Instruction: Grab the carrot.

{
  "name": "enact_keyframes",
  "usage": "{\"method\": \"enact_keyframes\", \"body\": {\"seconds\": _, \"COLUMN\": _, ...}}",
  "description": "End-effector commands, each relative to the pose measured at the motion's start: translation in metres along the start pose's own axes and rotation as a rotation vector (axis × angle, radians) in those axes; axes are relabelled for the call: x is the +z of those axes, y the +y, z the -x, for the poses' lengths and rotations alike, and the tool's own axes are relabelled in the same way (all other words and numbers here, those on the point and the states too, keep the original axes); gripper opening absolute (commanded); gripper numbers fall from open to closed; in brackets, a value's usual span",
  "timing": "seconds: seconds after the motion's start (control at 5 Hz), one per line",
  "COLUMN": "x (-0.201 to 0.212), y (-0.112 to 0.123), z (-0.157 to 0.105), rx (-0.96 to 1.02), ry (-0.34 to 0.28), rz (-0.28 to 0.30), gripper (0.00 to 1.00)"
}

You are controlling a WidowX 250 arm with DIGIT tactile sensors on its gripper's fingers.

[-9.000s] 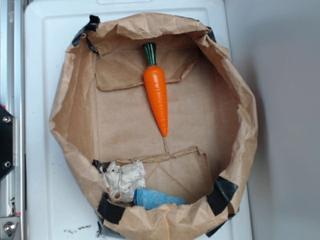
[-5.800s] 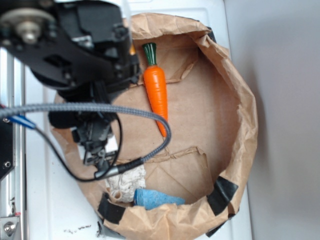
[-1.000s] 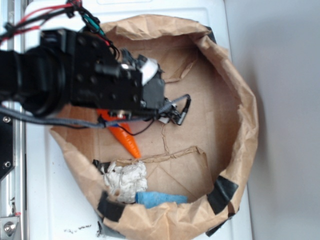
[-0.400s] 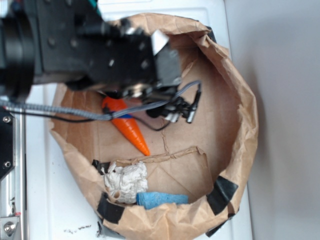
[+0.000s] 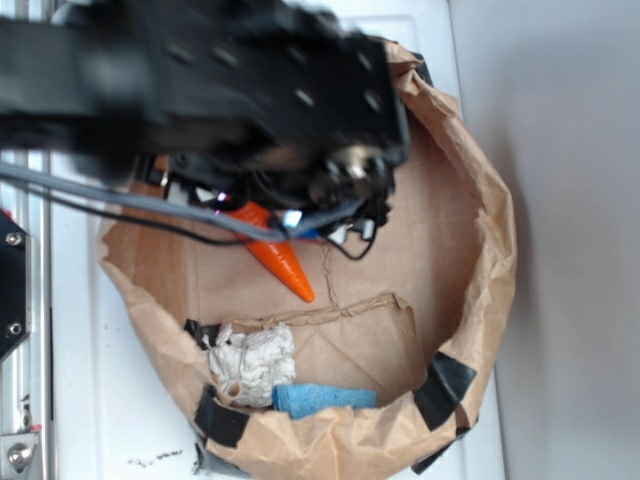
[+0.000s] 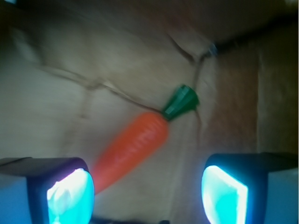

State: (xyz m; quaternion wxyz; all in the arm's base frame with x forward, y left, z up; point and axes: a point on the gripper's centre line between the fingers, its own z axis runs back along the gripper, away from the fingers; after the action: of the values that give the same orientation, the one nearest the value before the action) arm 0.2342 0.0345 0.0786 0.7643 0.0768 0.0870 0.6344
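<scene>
The carrot (image 6: 138, 144) is a glossy orange cone with a dark-green stem (image 6: 181, 101). It lies slanted on the brown paper floor of the bag. My gripper (image 6: 147, 198) is open above it, and its two glowing cyan pads (image 6: 70, 196) stand far apart. The carrot's pointed end runs down behind the left pad, and the rest of the carrot lies ahead of the jaws. Nothing is held. In the exterior view the blurred black arm (image 5: 250, 90) hides the gripper and most of the carrot (image 5: 285, 265). Only the carrot's orange tip half shows.
The crumpled brown paper bag (image 5: 485, 210) rings the work area with raised walls. An off-white cloth wad (image 5: 250, 360) and a blue piece (image 5: 320, 398) lie at its front. A paper fold (image 5: 370, 305) crosses the floor. A metal rail (image 5: 20, 300) runs along the left.
The arm came into the bag, and the carrot went from upper middle to lower left. Over the last second the arm has shifted right and looms larger, and the carrot tip has edged right.
</scene>
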Motion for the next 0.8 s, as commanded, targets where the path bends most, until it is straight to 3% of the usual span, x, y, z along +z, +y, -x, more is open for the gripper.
{"method": "enact_keyframes", "body": {"seconds": 0.0, "x": -0.028, "y": -0.001, "z": -0.010, "rx": 0.032, "ry": -0.076, "rz": 0.117, "gripper": 1.00}}
{"method": "enact_keyframes", "body": {"seconds": 0.2, "x": -0.048, "y": 0.002, "z": -0.016, "rx": 0.055, "ry": -0.114, "rz": 0.176, "gripper": 1.00}}
{"method": "enact_keyframes", "body": {"seconds": 0.6, "x": -0.064, "y": 0.003, "z": -0.032, "rx": 0.006, "ry": -0.145, "rz": 0.241, "gripper": 1.00}}
